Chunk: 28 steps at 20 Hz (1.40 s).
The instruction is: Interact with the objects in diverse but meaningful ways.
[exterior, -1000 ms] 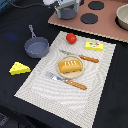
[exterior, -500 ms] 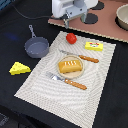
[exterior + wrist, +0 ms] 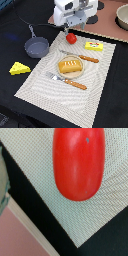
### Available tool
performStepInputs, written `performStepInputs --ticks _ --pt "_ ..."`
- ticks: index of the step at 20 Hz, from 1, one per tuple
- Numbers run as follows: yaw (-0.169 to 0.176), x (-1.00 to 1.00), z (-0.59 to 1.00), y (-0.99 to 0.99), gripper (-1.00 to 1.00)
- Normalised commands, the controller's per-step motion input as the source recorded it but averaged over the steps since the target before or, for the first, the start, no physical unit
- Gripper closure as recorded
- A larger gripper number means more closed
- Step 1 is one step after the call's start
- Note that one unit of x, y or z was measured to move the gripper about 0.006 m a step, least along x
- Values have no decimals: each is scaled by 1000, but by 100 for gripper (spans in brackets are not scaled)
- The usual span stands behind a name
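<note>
Exterior view: gripper [image 3: 73,29] directly above tomato [image 3: 71,38] on placemat [image 3: 95,75]; gripper opening indiscernible. Bread loaf [image 3: 70,66] mid-mat; saucepan [image 3: 36,47] beside.

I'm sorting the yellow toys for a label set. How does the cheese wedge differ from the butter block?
The cheese wedge is a triangular wedge with holes; the butter block is a flat rectangular bar without holes. The cheese wedge lies on the dark table, off the placemat; the butter block lies on the placemat. The cheese wedge looks somewhat bigger. Both are yellow and lie untouched.
</note>
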Motion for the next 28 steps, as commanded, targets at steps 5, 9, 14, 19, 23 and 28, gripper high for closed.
performStepInputs --ticks 5,9,14,19,23,28 --pt "0 25 -333 0 -100" --pt "0 77 -344 15 -100" --pt "0 76 -318 11 -100" --pt "4 216 -132 1 100" --pt "0 290 -114 0 100" --pt "0 329 -151 0 100"
